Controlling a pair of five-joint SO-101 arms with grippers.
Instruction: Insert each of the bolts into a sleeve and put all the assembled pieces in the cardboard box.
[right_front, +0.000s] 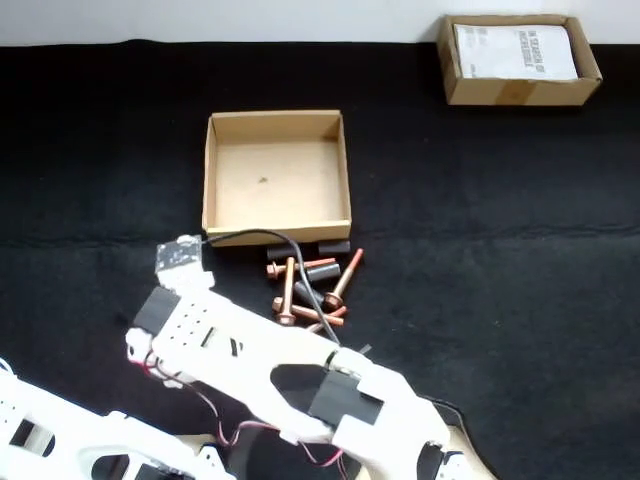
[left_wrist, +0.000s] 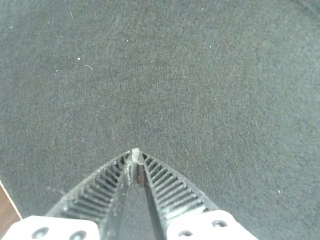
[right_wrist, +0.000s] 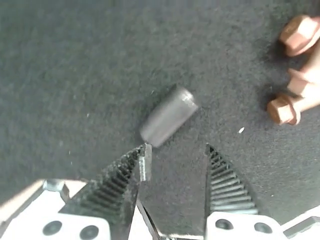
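Right gripper (right_wrist: 176, 148) was open and empty, jaws spread wide. Sleeve (right_wrist: 167, 117) lay on the mat (right_wrist: 75, 60) just past the fingertips, nearer the left-of-frame finger and not between the jaws. Its long axis ran diagonally, lower left to upper right of frame. My read: needs a forward nudge and a wrist twist before closing.

Left gripper (left_wrist: 135, 155) was closed on nothing over bare mat, so right was nearer.

Bolts (right_wrist: 284, 109) were cut off at the right edge. In the high view an arm (right_front: 260, 350) overlapped the lower bolts, below the cardboard box (right_front: 277, 232). Couldn't tell which sleeve this was.
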